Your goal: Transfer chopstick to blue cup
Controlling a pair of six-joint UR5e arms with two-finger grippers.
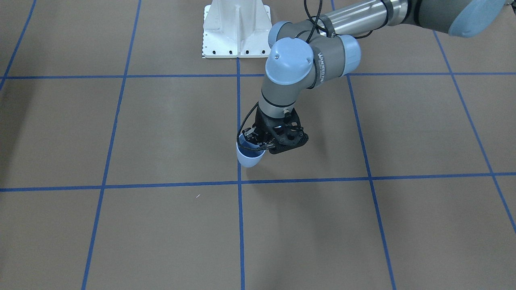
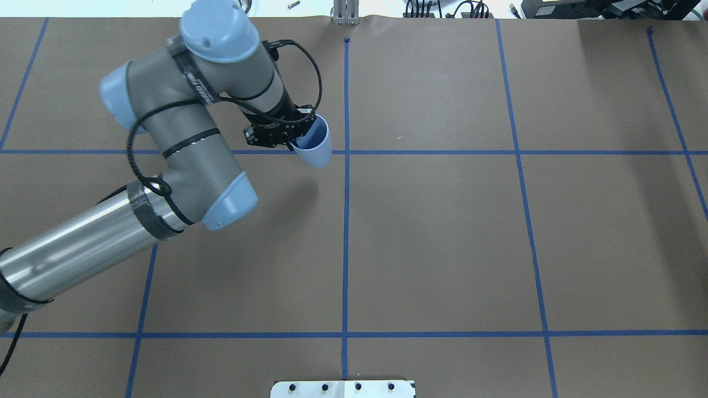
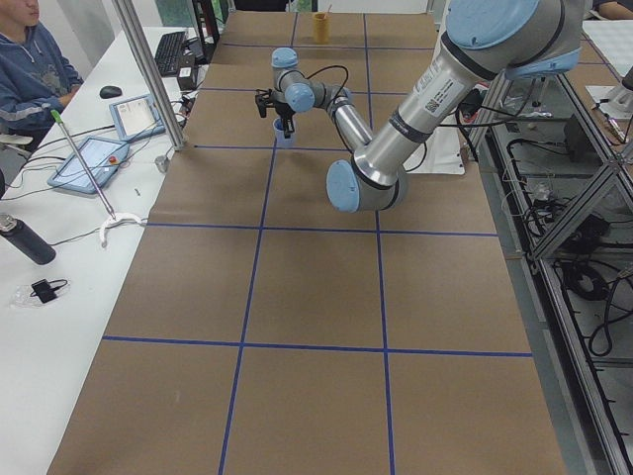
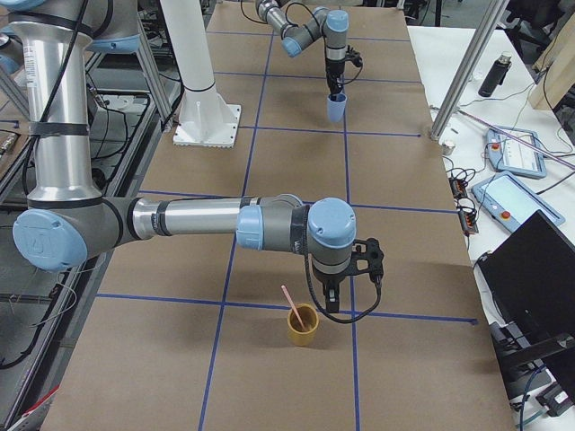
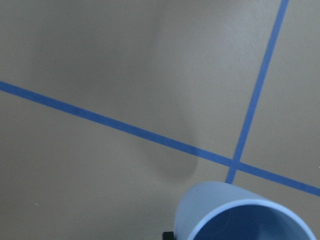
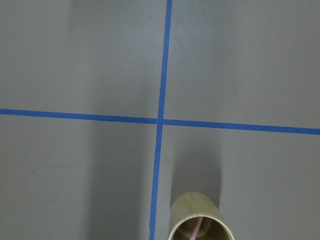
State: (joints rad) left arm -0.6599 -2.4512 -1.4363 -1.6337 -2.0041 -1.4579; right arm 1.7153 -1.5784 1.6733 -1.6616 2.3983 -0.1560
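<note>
My left gripper (image 1: pixel 258 141) is shut on the rim of the blue cup (image 1: pixel 249 156) and holds it tilted a little above the table, near a tape crossing. The cup also shows in the overhead view (image 2: pixel 315 146) and at the bottom of the left wrist view (image 5: pixel 240 215). The pale-pink chopstick (image 4: pixel 290 303) stands in a tan cup (image 4: pixel 303 328) at the table's other end. My right gripper (image 4: pixel 332 303) hangs just beside that tan cup; it is open. The right wrist view shows the tan cup (image 6: pixel 200 222) below, with the pink stick inside.
The white arm base (image 1: pixel 237 28) stands at the robot's edge of the table. A metal post (image 3: pixel 148 74) and a side desk with tablets (image 3: pixel 89 163) run along the far edge, where a person (image 3: pixel 30 59) sits. Blue tape lines grid the brown table.
</note>
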